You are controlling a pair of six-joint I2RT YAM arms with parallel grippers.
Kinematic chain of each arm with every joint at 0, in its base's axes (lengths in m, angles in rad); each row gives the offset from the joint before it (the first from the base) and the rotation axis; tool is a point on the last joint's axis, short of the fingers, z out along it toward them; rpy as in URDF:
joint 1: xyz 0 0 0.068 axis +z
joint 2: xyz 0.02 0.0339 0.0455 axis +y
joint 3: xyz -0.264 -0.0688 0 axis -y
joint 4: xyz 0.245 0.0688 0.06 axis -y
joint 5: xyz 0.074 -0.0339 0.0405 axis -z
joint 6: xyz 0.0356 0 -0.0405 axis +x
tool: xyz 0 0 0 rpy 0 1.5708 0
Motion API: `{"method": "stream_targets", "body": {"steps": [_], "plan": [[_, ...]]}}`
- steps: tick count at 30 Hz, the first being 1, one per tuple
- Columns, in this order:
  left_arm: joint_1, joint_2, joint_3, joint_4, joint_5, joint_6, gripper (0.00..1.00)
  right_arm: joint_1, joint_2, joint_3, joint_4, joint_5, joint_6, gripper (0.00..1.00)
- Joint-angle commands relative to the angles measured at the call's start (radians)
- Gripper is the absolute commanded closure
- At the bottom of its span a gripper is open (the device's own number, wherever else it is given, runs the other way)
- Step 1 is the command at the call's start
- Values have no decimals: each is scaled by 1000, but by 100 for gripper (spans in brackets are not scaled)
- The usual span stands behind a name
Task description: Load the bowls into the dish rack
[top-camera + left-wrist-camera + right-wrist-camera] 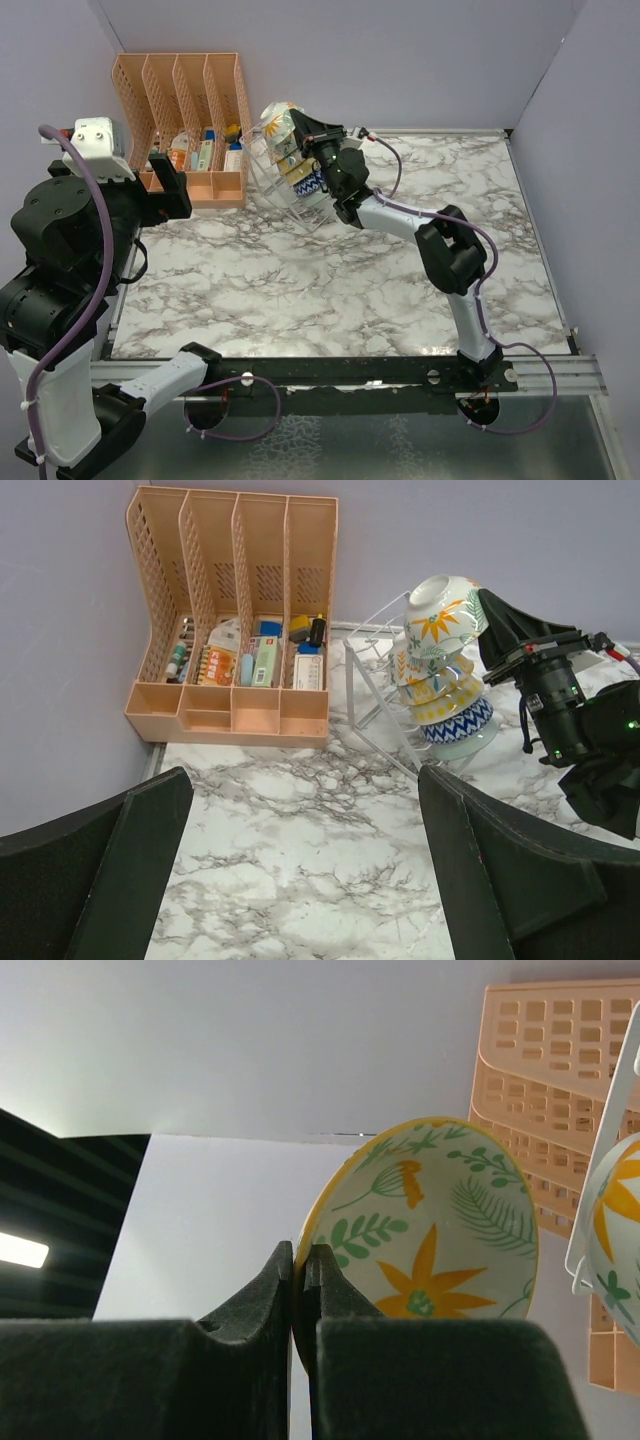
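A small cream bowl (pixel 440 1230) painted with orange flowers and green fronds, yellow along its rim, is held in the air just above the far end of the dish rack (pixel 372 695). It is above a leaning row of other bowls (pixel 447 712) already slotted into the rack's thin wire. It is not yet seated in a slot.

The right gripper (pixel 298 1260) is clenched on this bowl's rim, one finger inside the wall and one outside. The bowl looks like glazed ceramic, so it is probably stiff, slick and brittle, and fairly heavy for its size. The thin rim is the natural hold, though such a narrow pinch may let the bowl swivel or slip. A hard knock against wire or other bowls could chip it.

To the left of the rack stands an orange slotted organizer (pixel 235 710) holding small items. Further left of the rack, the left gripper (pixel 170 188) hangs over the marble table (pixel 300 810), fingers spread wide and holding nothing.
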Motion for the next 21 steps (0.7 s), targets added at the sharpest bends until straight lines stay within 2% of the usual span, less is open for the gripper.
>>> {"method": "stream_targets", "body": {"steps": [1, 21], "plan": [[-3, -1, -1, 15, -3, 17, 1, 1, 25, 7, 77, 48, 68, 99], [-9, -2, -15, 18, -42, 43, 1, 0, 137, 91, 21, 98, 143, 99]]}}
